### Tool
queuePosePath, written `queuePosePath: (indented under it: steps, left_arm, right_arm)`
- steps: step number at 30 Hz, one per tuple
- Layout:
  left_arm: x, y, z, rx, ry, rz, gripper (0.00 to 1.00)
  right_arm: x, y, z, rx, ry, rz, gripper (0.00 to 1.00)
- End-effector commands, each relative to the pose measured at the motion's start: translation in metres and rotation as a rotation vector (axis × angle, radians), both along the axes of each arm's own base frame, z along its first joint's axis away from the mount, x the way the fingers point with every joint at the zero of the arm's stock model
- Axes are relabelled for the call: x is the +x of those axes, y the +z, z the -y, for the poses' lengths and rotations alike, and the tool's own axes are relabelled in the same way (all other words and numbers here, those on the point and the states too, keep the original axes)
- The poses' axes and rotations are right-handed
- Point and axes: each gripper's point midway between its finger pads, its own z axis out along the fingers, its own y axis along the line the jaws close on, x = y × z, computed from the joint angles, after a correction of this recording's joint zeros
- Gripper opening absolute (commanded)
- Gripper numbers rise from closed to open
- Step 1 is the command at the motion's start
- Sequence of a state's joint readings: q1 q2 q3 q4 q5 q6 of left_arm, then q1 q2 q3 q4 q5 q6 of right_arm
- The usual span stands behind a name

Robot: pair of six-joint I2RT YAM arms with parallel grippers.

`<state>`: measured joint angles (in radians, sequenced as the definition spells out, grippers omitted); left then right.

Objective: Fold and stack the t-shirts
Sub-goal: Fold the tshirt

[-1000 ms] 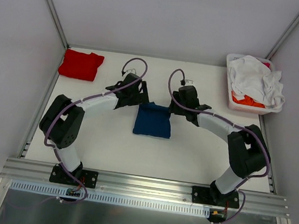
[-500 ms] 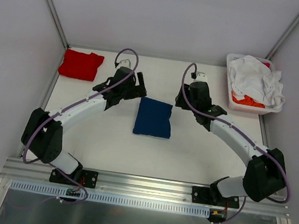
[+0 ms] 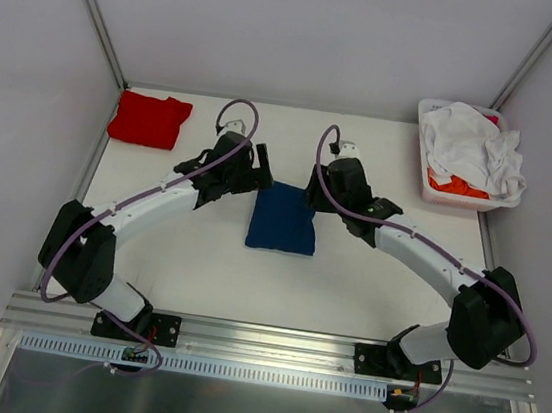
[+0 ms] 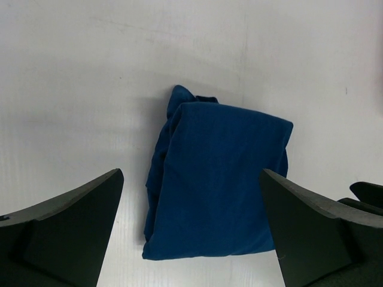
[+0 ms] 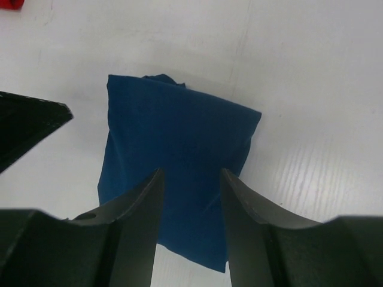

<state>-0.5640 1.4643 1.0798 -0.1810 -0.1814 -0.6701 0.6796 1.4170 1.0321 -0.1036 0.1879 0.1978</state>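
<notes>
A navy t-shirt (image 3: 282, 219), folded into a small rectangle, lies in the middle of the table with no print showing. My left gripper (image 3: 257, 169) hovers at its far left corner, jaws wide open, the navy cloth (image 4: 215, 179) lying between and beyond the fingers (image 4: 66, 227). At the far right corner my right gripper (image 3: 316, 189) is open with a narrower gap, the navy fold (image 5: 173, 137) below its fingers (image 5: 251, 221). Neither holds anything. A folded red t-shirt (image 3: 149, 118) rests at the back left.
A white bin (image 3: 429, 193) at the back right holds a crumpled white t-shirt (image 3: 470, 145) over an orange one (image 3: 457, 185). White walls and metal rails close in the table's back and sides. The left gripper's finger (image 5: 24, 125) shows in the right wrist view.
Both grippers, which had pulled back from the navy t-shirt half a second ago, have come in again to its far corners. The right jaws have narrowed slightly. The shirt has not moved.
</notes>
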Motion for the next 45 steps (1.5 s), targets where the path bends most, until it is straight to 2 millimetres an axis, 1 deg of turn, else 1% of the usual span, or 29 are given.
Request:
queuePosePath:
  steps: [1, 2, 3, 5, 7, 10, 12, 13, 14, 16, 17, 19, 21, 23, 27, 28, 29, 30, 31, 33, 34, 35, 36, 37, 38, 39, 40, 41, 45]
  left_arm:
    - [-0.013, -0.025, 0.019, -0.01, -0.035, -0.08, 0.98]
    - [-0.014, -0.031, 0.022, -0.012, -0.038, -0.094, 0.98]
    - [-0.016, -0.044, 0.025, -0.015, -0.037, -0.121, 0.98]
    - [-0.02, -0.059, 0.031, -0.022, -0.051, -0.156, 0.97]
    - [-0.024, -0.07, 0.036, -0.039, -0.054, -0.179, 0.97]
    - [-0.031, -0.094, 0.04, -0.033, -0.06, -0.232, 0.97]
    - [-0.036, -0.109, 0.04, -0.033, -0.056, -0.265, 0.97]
    - [-0.039, -0.123, 0.039, -0.024, -0.052, -0.296, 0.97]
    - [-0.044, -0.133, 0.038, -0.024, -0.045, -0.322, 0.97]
    - [-0.05, -0.146, 0.041, -0.04, -0.054, -0.353, 0.97]
    - [-0.057, -0.159, 0.039, -0.033, -0.045, -0.386, 0.96]
    - [-0.065, -0.169, 0.035, -0.026, -0.039, -0.412, 0.96]
    - [-0.067, -0.17, 0.033, -0.018, -0.035, -0.41, 0.96]
    - [-0.067, -0.167, 0.031, -0.014, -0.034, -0.399, 0.96]
    - [-0.061, -0.155, 0.032, -0.019, -0.039, -0.361, 0.96]
    - [-0.058, -0.148, 0.032, -0.021, -0.038, -0.342, 0.96]
    - [-0.058, -0.144, 0.031, -0.016, -0.038, -0.336, 0.96]
    - [-0.058, -0.135, 0.03, -0.019, -0.042, -0.317, 0.96]
    - [-0.055, -0.13, 0.029, -0.014, -0.038, -0.3, 0.96]
    - [-0.054, -0.119, 0.026, -0.008, -0.037, -0.28, 0.97]
    - [-0.053, -0.116, 0.024, 0.0, -0.034, -0.273, 0.97]
    - [-0.053, -0.112, 0.024, -0.001, -0.035, -0.268, 0.97]
    - [-0.055, -0.111, 0.022, 0.005, -0.034, -0.269, 0.97]
    - [-0.054, -0.105, 0.022, -0.002, -0.032, -0.257, 0.97]
    - [-0.055, -0.102, 0.021, -0.001, -0.031, -0.252, 0.97]
    - [-0.056, -0.098, 0.019, -0.003, -0.029, -0.244, 0.97]
    - [-0.056, -0.095, 0.018, -0.005, -0.025, -0.238, 0.97]
    - [-0.056, -0.094, 0.017, -0.003, -0.022, -0.234, 0.98]
    - [-0.056, -0.092, 0.015, -0.01, -0.017, -0.231, 0.98]
  right_arm:
    - [-0.006, -0.019, -0.017, 0.041, 0.009, -0.058, 0.45]
    - [-0.007, -0.022, -0.019, 0.044, 0.01, -0.065, 0.45]
    - [-0.008, -0.026, -0.02, 0.05, 0.008, -0.078, 0.45]
    - [-0.01, -0.037, -0.022, 0.048, 0.007, -0.098, 0.45]
    - [-0.013, -0.044, -0.027, 0.061, 0.008, -0.116, 0.45]
    - [-0.021, -0.071, -0.032, 0.06, 0.006, -0.175, 0.44]
    - [-0.023, -0.085, -0.041, 0.085, 0.007, -0.201, 0.44]
    - [-0.026, -0.092, -0.043, 0.089, 0.006, -0.216, 0.44]
    - [-0.03, -0.108, -0.044, 0.077, 0.005, -0.25, 0.44]
    - [-0.036, -0.122, -0.052, 0.092, 0.009, -0.284, 0.43]
    - [-0.04, -0.133, -0.054, 0.088, 0.014, -0.305, 0.43]
    - [-0.046, -0.143, -0.058, 0.092, 0.016, -0.333, 0.43]
    - [-0.049, -0.15, -0.06, 0.08, 0.017, -0.341, 0.43]
    - [-0.051, -0.151, -0.06, 0.074, 0.018, -0.345, 0.43]
    - [-0.048, -0.138, -0.058, 0.068, 0.018, -0.316, 0.43]
    - [-0.047, -0.127, -0.058, 0.076, 0.021, -0.297, 0.43]
    - [-0.047, -0.122, -0.054, 0.059, 0.02, -0.282, 0.43]
    - [-0.046, -0.114, -0.054, 0.059, 0.02, -0.267, 0.43]
    - [-0.044, -0.1, -0.053, 0.069, 0.024, -0.24, 0.43]
    - [-0.044, -0.089, -0.048, 0.047, 0.024, -0.217, 0.43]
    - [-0.04, -0.071, -0.049, 0.07, 0.028, -0.181, 0.43]
    - [-0.043, -0.068, -0.043, 0.047, 0.025, -0.183, 0.43]
    - [-0.042, -0.06, -0.042, 0.041, 0.029, -0.165, 0.43]
    - [-0.04, -0.047, -0.042, 0.046, 0.03, -0.144, 0.43]
    - [-0.039, -0.032, -0.036, 0.043, 0.023, -0.116, 0.43]
    - [-0.039, -0.024, -0.033, 0.036, 0.027, -0.095, 0.43]
    - [-0.039, -0.016, -0.029, 0.029, 0.021, -0.082, 0.43]
    - [-0.037, 0.002, -0.029, 0.05, 0.022, -0.048, 0.43]
    - [-0.039, 0.03, -0.023, 0.056, 0.033, -0.001, 0.43]
